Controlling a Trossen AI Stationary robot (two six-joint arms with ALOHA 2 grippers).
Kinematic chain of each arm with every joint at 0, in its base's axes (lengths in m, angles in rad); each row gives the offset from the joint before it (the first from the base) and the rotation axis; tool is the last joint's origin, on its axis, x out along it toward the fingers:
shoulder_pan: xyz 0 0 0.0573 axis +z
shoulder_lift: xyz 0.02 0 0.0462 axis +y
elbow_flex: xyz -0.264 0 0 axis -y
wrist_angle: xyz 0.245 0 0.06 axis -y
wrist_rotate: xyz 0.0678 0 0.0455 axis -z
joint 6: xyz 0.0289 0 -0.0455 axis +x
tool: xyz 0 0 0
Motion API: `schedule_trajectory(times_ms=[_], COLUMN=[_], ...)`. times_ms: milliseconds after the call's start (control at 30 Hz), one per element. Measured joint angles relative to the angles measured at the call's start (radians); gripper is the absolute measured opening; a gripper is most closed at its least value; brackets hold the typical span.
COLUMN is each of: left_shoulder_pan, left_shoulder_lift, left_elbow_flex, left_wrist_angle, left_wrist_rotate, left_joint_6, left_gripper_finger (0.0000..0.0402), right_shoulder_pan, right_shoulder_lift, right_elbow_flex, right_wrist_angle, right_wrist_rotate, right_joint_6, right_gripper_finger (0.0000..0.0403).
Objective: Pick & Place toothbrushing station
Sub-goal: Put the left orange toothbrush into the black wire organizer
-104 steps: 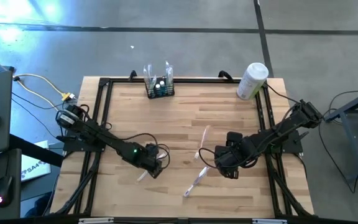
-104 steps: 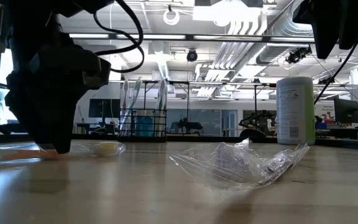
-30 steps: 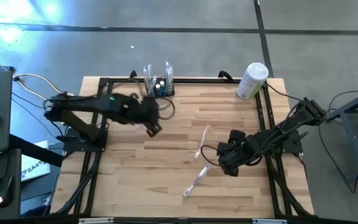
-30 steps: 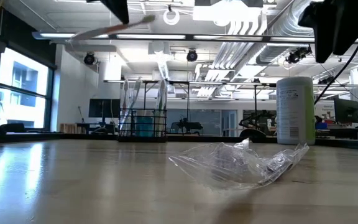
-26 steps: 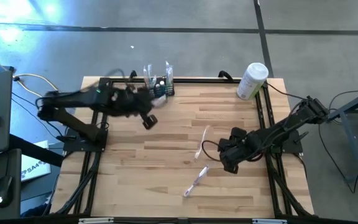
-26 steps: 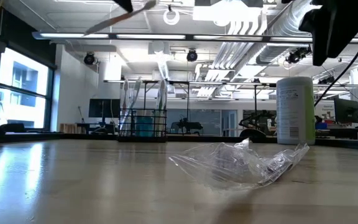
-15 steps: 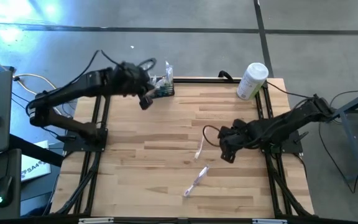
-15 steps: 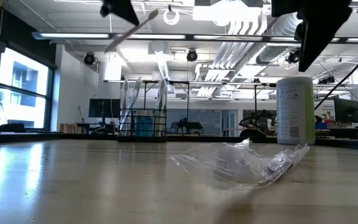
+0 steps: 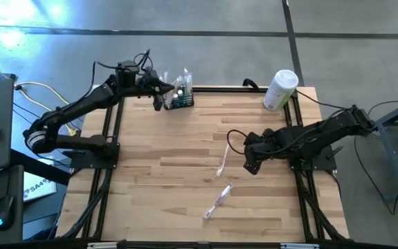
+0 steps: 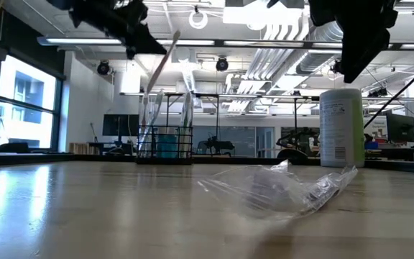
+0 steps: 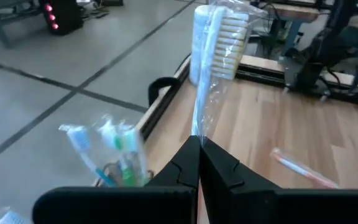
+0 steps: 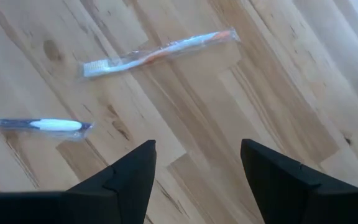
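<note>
One camera is looking straight down on the whole pale wooden slatted tabletop (image 9: pixel 185 166). Another is sitting at tabletop height, facing level across it into the room. Each wrist camera is looking close past its own arm's dark fingers. The overhead and low views are sharing the small black wire rack (image 9: pixel 178 101) (image 10: pixel 165 144).

No wording can be read for certain anywhere in these views. A white card (image 9: pixel 34 185) lying on the floor left of the surface carries dark letters cut off by the frame, possibly beginning "SA", too small to settle. The tall white canister (image 10: pixel 342 128) at the far corner bears a printed label whose print is too fine to make out.
</note>
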Motion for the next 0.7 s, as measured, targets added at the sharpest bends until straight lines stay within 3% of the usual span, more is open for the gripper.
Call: schedule_trajectory(times_ms=[400,700], left_shoulder_pan=[0.284,0.329], left_shoulder_lift=[0.0,0.012], left_elbow_flex=[-0.243,-0.327], left_wrist_angle=[0.398,0.578], left_wrist_rotate=[0.289,0.25], left_joint_6=[-0.142,-0.131], left_gripper_finger=[0.0,0.0], right_shoulder_pan=[-0.064,-0.113], right_shoulder_lift=[0.0,0.0], right_elbow_flex=[0.0,0.0], right_wrist_angle=[0.015,0.056], right_wrist_rotate=[-0.022,-0.02], right_joint_6=[0.026,0.013], right_gripper_finger=[0.0229,0.0229])
